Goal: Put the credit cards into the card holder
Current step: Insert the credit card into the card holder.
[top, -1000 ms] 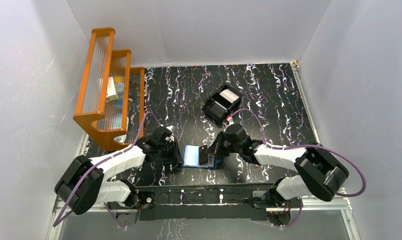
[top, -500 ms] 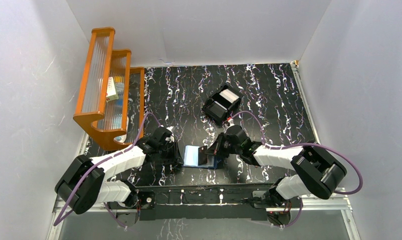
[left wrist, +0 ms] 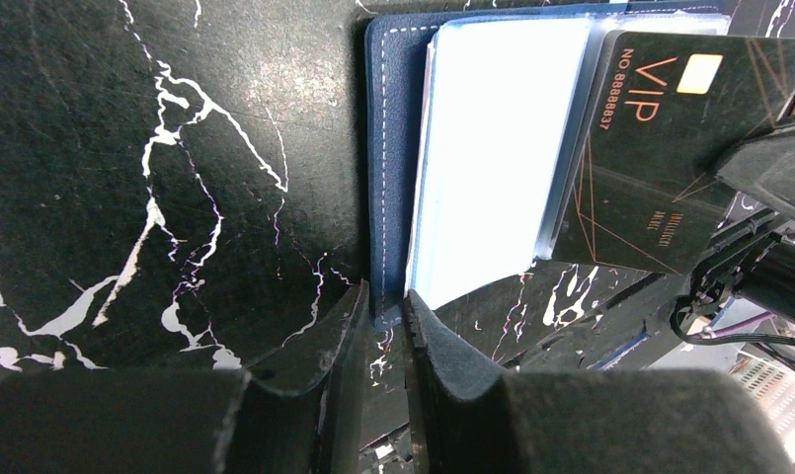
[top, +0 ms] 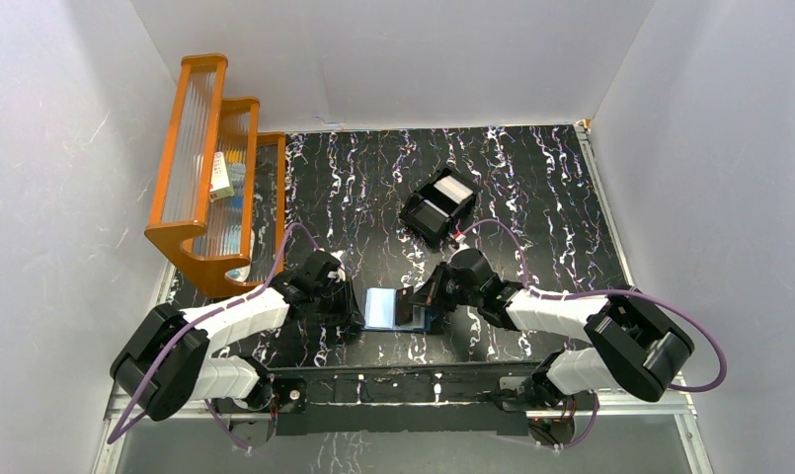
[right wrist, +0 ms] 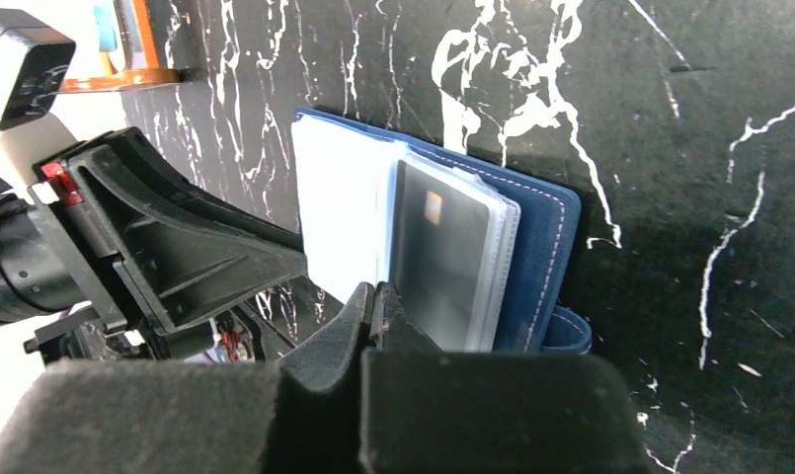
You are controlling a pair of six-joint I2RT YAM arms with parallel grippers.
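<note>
The navy card holder lies open near the table's front edge, its pale inner pages facing up. My left gripper is slightly open around the corner of its navy cover; this gripper comes in from the left. A black credit card with gold VIP lettering lies tilted over the right-hand pages. In the right wrist view that card sits partly behind a clear sleeve. My right gripper is shut on the card's near edge, and it stands at the holder's right side.
A black open-top box with a white and a dark card stands behind the card holder. An orange stepped rack with small items fills the back left. White walls close in the marbled black table.
The right arm has shifted very slightly. Both grippers' openings and the card holder stay as they were.
</note>
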